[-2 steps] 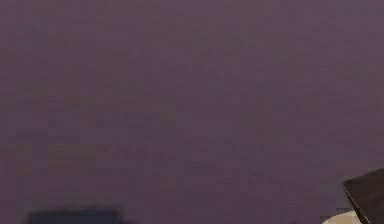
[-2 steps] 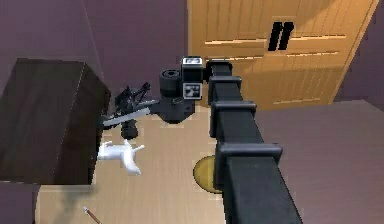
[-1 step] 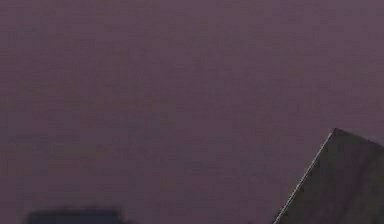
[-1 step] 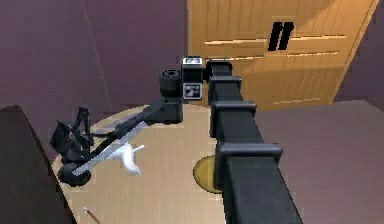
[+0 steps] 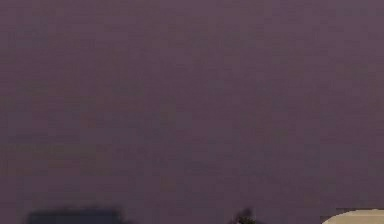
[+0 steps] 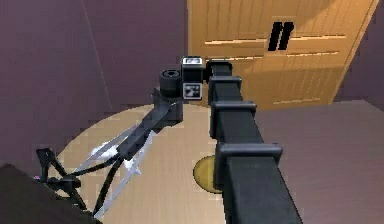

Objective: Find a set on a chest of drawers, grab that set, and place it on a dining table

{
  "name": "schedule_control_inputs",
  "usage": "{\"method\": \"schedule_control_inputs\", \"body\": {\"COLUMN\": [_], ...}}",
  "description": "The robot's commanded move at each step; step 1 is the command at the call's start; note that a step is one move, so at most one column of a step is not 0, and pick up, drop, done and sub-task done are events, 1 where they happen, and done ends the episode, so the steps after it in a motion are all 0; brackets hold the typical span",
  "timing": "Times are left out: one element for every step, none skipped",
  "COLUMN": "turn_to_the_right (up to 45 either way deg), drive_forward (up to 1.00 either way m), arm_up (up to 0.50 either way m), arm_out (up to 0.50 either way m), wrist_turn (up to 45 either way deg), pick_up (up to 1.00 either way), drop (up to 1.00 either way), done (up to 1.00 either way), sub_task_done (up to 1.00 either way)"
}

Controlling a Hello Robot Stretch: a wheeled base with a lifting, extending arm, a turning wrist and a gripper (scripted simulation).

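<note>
Gripper (image 6: 135, 140) at round counter (image 6: 172, 148); can't tell if it's grasping anything.
Silvery set (image 6: 108, 153) at gripper's tip, near counter's left edge; gold disc (image 6: 205, 173) beside arm (image 6: 240, 140); wooden door (image 6: 270, 70) beyond far edge; purple wall (image 5: 190, 100) ahead.

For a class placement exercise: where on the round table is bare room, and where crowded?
Bare: tabletop between silvery pieces and yellow disc, and its far rim. Crowded: around the tool, and near the gripper's dark fingers at the arm side view's left.
</note>
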Motion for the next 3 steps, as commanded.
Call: {"method": "schedule_control_inputs", "body": {"turn_to_the_right": [0.0, -3.0, 0.0], "drive_forward": [0.00, 0.00, 0.20], "arm_up": [0.00, 0.00, 0.00], "arm_out": [-0.22, 0.00, 0.00], "wrist_turn": [0.0, 0.0, 0.0], "pick_up": [0.00, 0.00, 0.00], "drop": [0.00, 0.00, 0.00], "done": [0.00, 0.00, 0.00], "sub_task_done": [0.00, 0.00, 0.00]}}
